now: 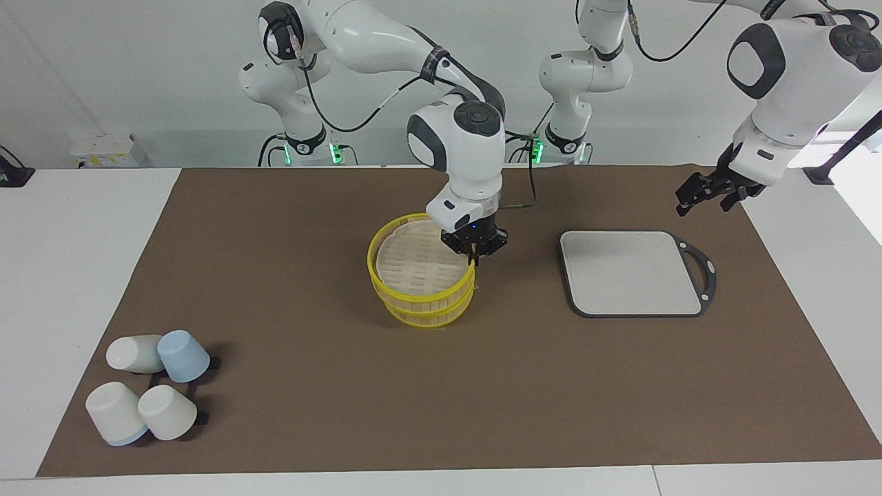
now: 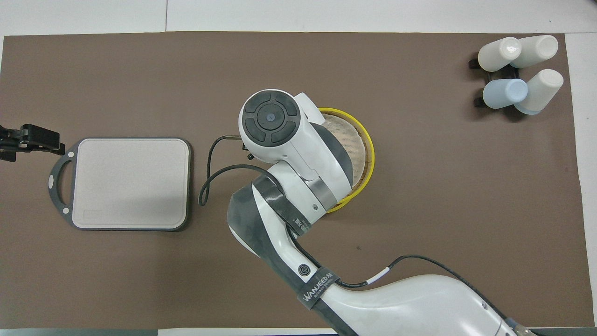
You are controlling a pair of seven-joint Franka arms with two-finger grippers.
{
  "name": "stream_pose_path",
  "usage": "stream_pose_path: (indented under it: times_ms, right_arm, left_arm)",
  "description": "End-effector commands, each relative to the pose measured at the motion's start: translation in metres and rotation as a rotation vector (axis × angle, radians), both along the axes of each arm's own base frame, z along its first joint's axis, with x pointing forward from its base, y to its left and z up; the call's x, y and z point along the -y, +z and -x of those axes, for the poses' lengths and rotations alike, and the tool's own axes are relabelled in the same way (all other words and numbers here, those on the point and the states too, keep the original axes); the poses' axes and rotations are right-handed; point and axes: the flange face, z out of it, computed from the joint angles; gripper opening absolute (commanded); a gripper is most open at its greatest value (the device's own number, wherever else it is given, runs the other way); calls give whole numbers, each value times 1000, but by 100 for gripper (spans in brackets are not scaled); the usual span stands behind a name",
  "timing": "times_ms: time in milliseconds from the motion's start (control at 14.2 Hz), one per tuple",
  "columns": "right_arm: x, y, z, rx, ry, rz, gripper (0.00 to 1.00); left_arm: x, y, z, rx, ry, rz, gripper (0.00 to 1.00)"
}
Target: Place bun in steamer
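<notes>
Near the middle of the brown mat (image 1: 289, 227), the steamer (image 1: 431, 313) stands with its lid (image 1: 413, 265) lying over it, almost square on the basket, the two yellow rims stacked. The bun is hidden under that lid and cannot be seen in either view. The right gripper (image 1: 474, 256) is clenched on the lid's rim at the edge toward the left arm's end of the table, its fingertips pinching the yellow band. The left gripper (image 1: 701, 195) hangs released, holding nothing, over the mat's edge at the left arm's end, just past the handle of the grey board (image 1: 630, 272), which lies beside the steamer toward that end. Four cups (image 1: 148, 386), three white and one pale blue, lie tipped near the mat's corner at the right arm's end, farthest from the robots.
</notes>
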Motion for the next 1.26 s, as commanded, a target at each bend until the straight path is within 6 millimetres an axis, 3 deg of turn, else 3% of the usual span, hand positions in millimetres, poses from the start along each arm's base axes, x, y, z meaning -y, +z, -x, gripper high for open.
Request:
stream_pose_path:
  times_ms: [0,351,492,1195]
  right_arm:
    - [-9,-11,5,1,-16,5,0]
    - [-9,-23,5,9,-16,-3,0]
    - [-7,-32,5,12,-19,-7,0]
    - [-1,-34,11,-32,-25,31,0]
  left_arm:
    - [8,26,8,-25,-22,-17,100]
    - [41,56,26,4,-66,12,100]
    - [50,59,29,7,-83,13,100]
    - [47,60,21,45,-134,-34,100]
